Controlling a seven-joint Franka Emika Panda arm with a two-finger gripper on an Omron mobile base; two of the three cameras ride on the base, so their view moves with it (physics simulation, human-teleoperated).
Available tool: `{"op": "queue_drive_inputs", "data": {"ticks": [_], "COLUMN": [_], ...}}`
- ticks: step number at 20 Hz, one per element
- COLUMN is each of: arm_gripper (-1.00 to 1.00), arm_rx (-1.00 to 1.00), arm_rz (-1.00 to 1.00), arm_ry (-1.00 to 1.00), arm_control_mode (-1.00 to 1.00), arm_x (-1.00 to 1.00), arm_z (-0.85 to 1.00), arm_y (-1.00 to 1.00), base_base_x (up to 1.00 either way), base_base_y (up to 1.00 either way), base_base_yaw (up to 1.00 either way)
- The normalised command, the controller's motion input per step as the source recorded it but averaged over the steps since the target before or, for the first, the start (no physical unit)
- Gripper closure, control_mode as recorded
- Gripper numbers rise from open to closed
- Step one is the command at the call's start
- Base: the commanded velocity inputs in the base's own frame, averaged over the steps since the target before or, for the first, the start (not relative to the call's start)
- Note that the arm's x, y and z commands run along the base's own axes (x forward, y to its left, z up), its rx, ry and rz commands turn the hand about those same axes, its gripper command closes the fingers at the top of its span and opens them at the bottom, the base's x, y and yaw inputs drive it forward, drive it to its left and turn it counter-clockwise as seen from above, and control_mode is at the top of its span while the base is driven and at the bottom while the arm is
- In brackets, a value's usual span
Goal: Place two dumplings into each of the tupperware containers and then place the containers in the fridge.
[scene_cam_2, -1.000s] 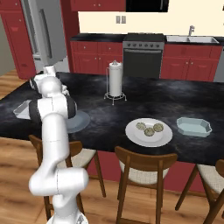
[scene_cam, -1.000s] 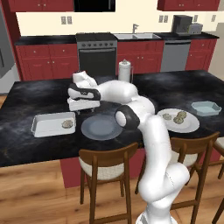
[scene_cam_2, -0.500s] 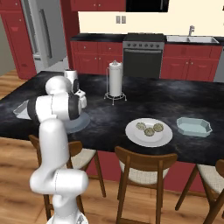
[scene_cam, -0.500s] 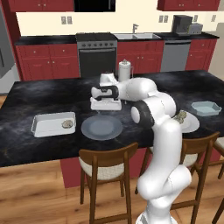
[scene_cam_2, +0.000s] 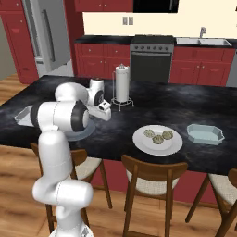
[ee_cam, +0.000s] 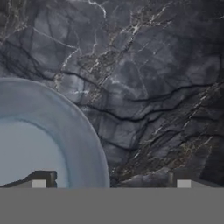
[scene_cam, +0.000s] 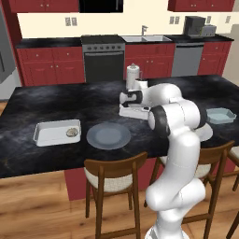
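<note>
Fingers of your gripper [ee_cam: 111, 181] stand wide apart and empty, above the counter [scene_cam: 28, 154] at the grey plate's [scene_cam: 108, 136] right rim. Left of that plate, your white tub [scene_cam: 57, 133] lies long axis left-right, one dumpling [scene_cam: 71, 132] at its right end. Three dumplings [scene_cam_2: 157, 136] sit on the white plate [scene_cam_2: 158, 140], the blue-green tub [scene_cam_2: 205, 134] just right.

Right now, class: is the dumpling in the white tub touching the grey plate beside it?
Apart. In the left base view the dumpling sits inside the white tub, and bare black counter separates the tub's wall from the grey plate.
</note>
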Motion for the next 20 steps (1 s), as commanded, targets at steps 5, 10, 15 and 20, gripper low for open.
{"op": "queue_drive_inputs", "data": {"ticks": [5,10,15,20], "arm_gripper": [-1.0,-1.0,-1.0,-1.0], "arm_rx": [0.02,0.01,0.03,0.02], "arm_rz": [-0.09,-0.07,-0.03,0.0], "arm_ry": [0.0,0.0,0.0,0.0], "arm_control_mode": [-1.0,-1.0,-1.0,-1.0], "arm_x": [0.0,0.0,0.0,0.08], "arm_z": [0.0,0.0,-0.1,-0.19], "arm_y": [-1.0,-1.0,-1.0,-0.87], "base_base_x": [0.0,0.0,0.0,0.0], "base_base_y": [0.0,0.0,0.0,0.0], "base_base_yaw": [0.0,0.0,0.0,0.0]}}
